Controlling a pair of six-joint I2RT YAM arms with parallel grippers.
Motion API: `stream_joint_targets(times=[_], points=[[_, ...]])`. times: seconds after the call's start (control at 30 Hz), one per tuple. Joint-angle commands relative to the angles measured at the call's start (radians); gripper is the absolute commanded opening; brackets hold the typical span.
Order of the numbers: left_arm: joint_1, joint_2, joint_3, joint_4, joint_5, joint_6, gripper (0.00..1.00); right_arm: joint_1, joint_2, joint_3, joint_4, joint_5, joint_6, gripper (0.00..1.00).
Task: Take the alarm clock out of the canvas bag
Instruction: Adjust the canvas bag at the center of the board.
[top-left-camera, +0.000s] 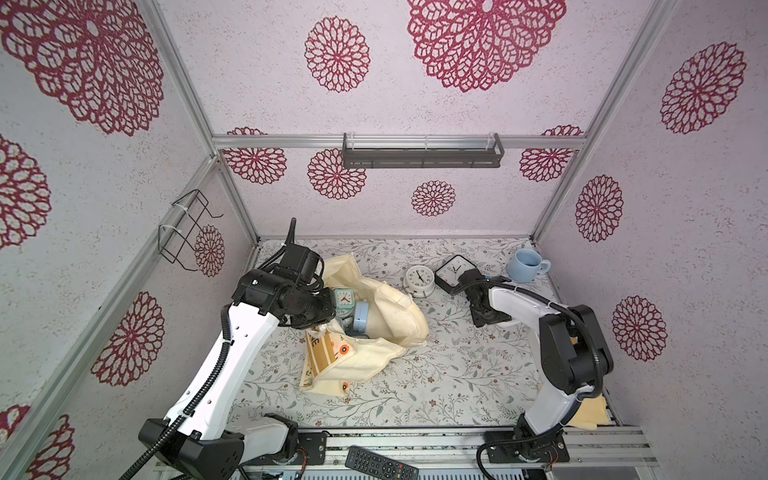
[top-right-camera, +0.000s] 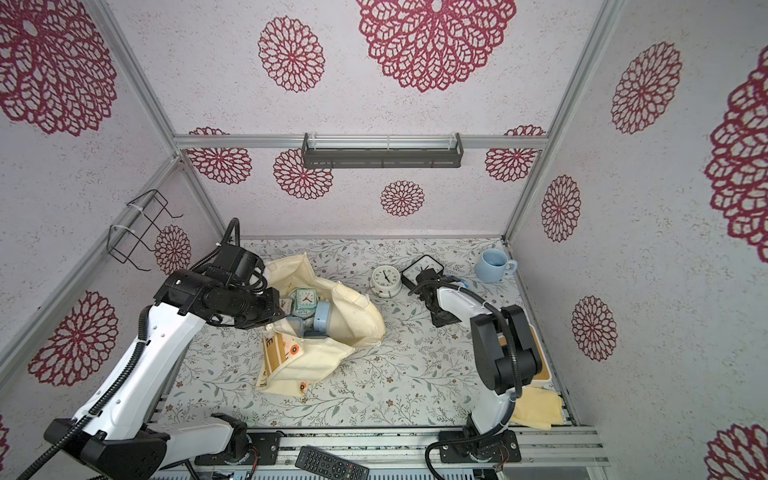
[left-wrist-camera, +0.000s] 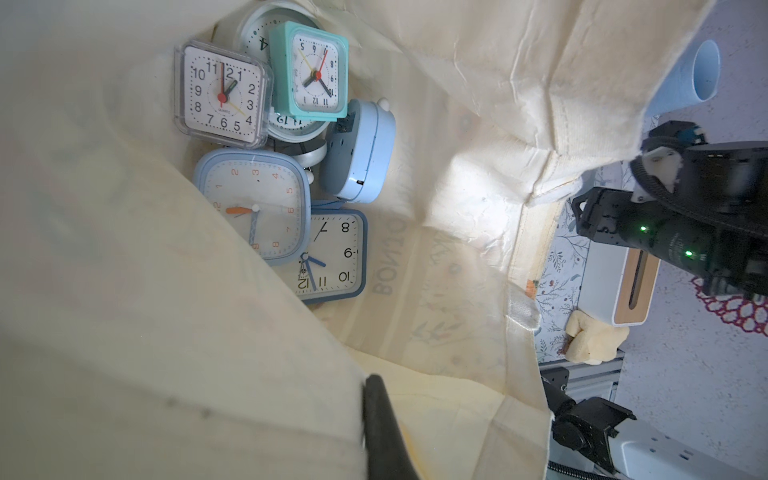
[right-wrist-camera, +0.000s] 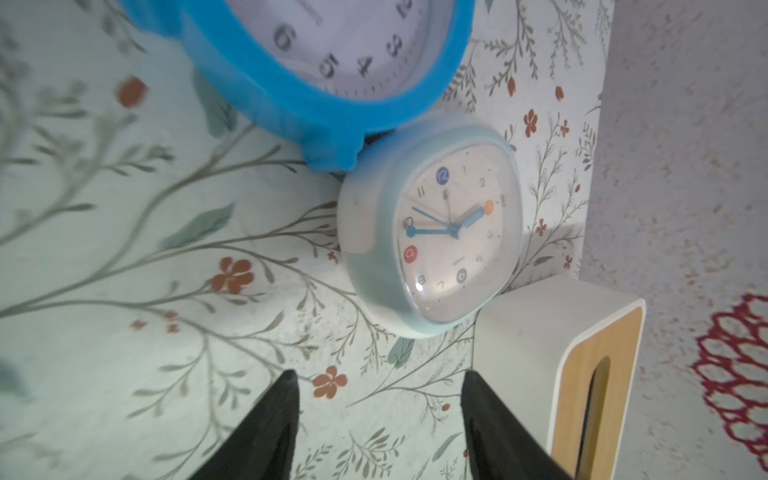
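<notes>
Canvas bag slumped left of centre. My left gripper pinched shut on bag rim, holding mouth open. Right gripper open, empty, far right, near pale clock already outside bag. Several clocks inside bag, teal clock topmost. Judged step: between picks. Next: swing right arm left, reach into mouth, grab teal clock clear of fabric.

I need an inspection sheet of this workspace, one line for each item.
Surface: floral table cover, flat.
Job's things: canvas bag open; teal alarm clock and others inside; white round clock and black square clock outside.
Clutter: blue mug, tissue box, yellow cloth, remote control.
Hands: left hand shut on the bag's fabric; right hand open, empty.
Cables: black conduits along both arms.
Surroundings: wall shelf, wire rack, flowered walls.
</notes>
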Motion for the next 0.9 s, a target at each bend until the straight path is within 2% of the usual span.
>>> stream_joint_targets(times=[0.0, 0.1, 0.2, 0.37, 0.5, 0.6, 0.73, 0.87], points=[[0.004, -0.03, 0.024, 0.028, 0.021, 0.019, 0.0, 0.005, -0.211, 0.117, 0.051, -0.201, 0.018, 0.64], [-0.016, -0.048, -0.04, 0.035, 0.046, 0.062, 0.0, 0.041, -0.341, 0.18, 0.152, -0.454, 0.011, 0.64], [-0.038, -0.042, -0.079, 0.02, 0.018, 0.092, 0.0, 0.117, -0.376, 0.237, 0.216, -0.681, 0.051, 0.63], [-0.039, -0.012, -0.044, -0.007, -0.094, 0.118, 0.0, 0.35, -0.299, 0.26, 0.229, -0.825, 0.183, 0.56], [-0.039, 0.008, -0.001, -0.003, -0.115, 0.127, 0.0, 0.563, -0.239, 0.16, 0.339, -0.791, 0.286, 0.54], [-0.019, 0.004, -0.01, -0.018, -0.173, 0.144, 0.0, 0.685, -0.178, 0.133, 0.397, -0.774, 0.334, 0.54], [0.087, 0.017, 0.001, -0.04, -0.222, 0.123, 0.0, 0.78, -0.088, 0.148, 0.403, -0.759, 0.339, 0.56], [0.171, 0.083, 0.089, -0.041, -0.184, 0.054, 0.0, 0.823, 0.042, 0.218, 0.334, -0.728, 0.337, 0.6]])
